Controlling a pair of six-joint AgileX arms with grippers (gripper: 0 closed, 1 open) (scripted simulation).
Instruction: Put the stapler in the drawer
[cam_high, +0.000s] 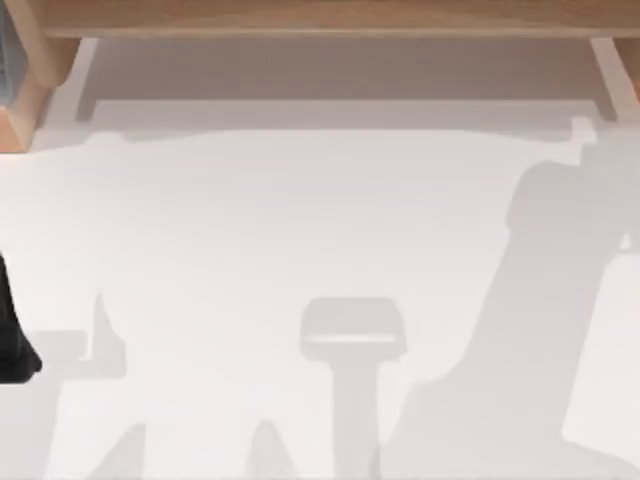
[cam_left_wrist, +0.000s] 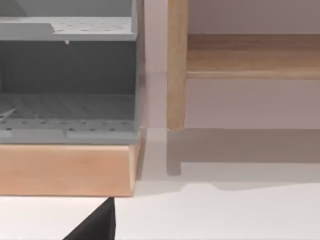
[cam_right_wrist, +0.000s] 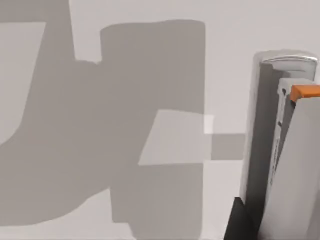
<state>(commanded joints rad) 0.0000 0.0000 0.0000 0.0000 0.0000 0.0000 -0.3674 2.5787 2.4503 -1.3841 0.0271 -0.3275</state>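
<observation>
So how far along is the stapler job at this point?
Done: the stapler seems lifted off the table. In hand: it sits close against the right gripper, apparently carried; the grip itself is unclear. Left: lowering it into the drawer. The left arm is parked at the table's left edge.

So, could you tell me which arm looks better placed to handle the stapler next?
Probably the right: its wrist view shows the stapler close up, though whether it is grasped isn't clear. The left arm sits at the left edge of the table, facing the wooden drawer unit.
</observation>
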